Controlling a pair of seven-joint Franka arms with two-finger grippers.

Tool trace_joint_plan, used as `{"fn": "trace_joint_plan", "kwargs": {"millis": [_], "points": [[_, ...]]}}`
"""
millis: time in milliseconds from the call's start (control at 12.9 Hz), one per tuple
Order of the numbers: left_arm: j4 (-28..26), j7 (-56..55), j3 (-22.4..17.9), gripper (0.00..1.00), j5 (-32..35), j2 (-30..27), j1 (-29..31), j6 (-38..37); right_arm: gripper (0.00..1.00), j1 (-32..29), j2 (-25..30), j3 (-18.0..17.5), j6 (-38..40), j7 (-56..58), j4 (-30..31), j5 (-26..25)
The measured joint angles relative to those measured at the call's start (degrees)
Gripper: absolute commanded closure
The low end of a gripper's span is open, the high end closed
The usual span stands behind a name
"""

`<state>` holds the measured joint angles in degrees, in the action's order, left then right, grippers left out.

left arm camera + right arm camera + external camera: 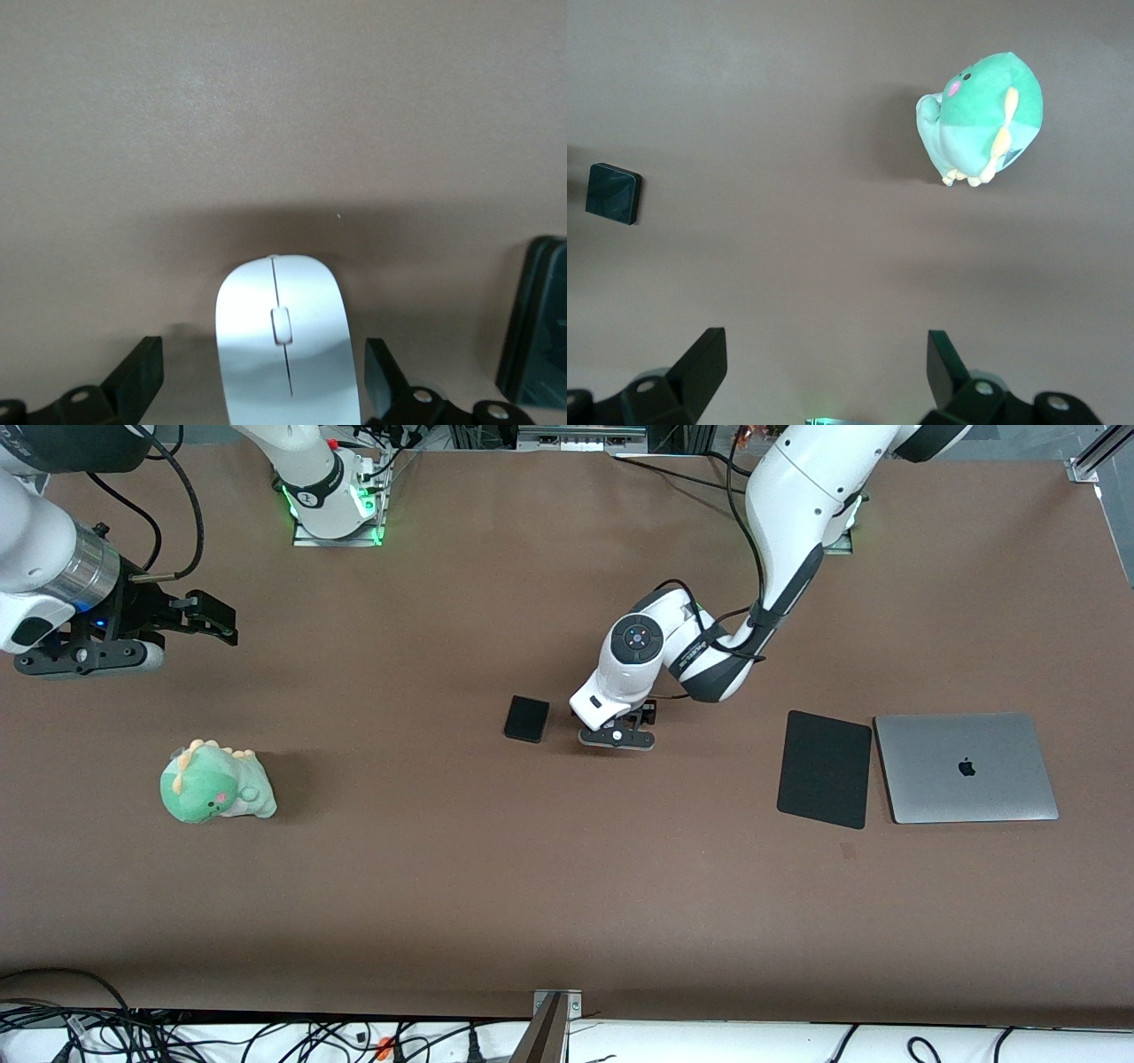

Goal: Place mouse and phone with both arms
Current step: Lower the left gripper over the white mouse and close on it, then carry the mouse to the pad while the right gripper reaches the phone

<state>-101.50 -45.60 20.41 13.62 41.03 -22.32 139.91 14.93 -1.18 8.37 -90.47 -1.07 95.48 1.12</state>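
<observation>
So the counter (496,886) is one big sheet of flat brown material, matte, with nothing printed on it, and a tangle of black cables runs along the edge nearest the front camera, with a metal bracket (554,1019) clamped there in the middle. My two bases sit along the farther edge, with green lights glowing at the right arm's base. My left gripper (617,737) is down low at the middle of the counter, jaws spread wide and not grasping anything; in the left wrist view the mouse (283,341) lies flat on the counter right between my two fingers (383,376), white and glossy with a thin centre line, and I can see gaps on both sides of it. The phone (527,718) is lying flat just beside that gripper, toward the right arm's end, face dark, no writing I can make out. My right gripper (199,615) hangs up in the air over the right arm's end of the counter, also released and empty, just waiting. Below it sits a green plush dinosaur (215,782) with yellow spikes and a pink cheek. Toward the left arm's end there's a flat black pad (825,769) and, just beside it, a closed grey laptop (966,767) with the Apple logo on its lid, the only branding I can read anywhere.
</observation>
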Motion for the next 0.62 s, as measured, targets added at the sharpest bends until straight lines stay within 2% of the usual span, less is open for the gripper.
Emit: {"fn": "trace_joint_plan", "kwargs": {"millis": [155,233,310,388,620], "points": [[0.00,-0.52,-0.02,0.00,0.03,0.91,-0.45,1.12,0.00,0.00,0.00,0.00,0.00,0.00,0.00,0.00],[0.00,-0.84,-0.03,0.23,0.03,1.09,-0.67,1.34,0.00,0.00,0.00,0.00,0.00,0.00,0.00,0.00],[0.00,-1.23,-0.03,0.52,0.03,1.12,-0.80,1.45,0.00,0.00,0.00,0.00,0.00,0.00,0.00,0.00],[0.01,-1.75,-0.03,0.67,0.03,1.12,-0.85,1.50,0.00,-0.01,0.00,0.01,0.00,0.00,0.00,0.00],[0.57,-2.94,-0.17,0.75,0.04,0.66,-0.68,1.30,0.00,0.00,-0.01,0.01,0.00,0.00,0.01,0.00]]}}
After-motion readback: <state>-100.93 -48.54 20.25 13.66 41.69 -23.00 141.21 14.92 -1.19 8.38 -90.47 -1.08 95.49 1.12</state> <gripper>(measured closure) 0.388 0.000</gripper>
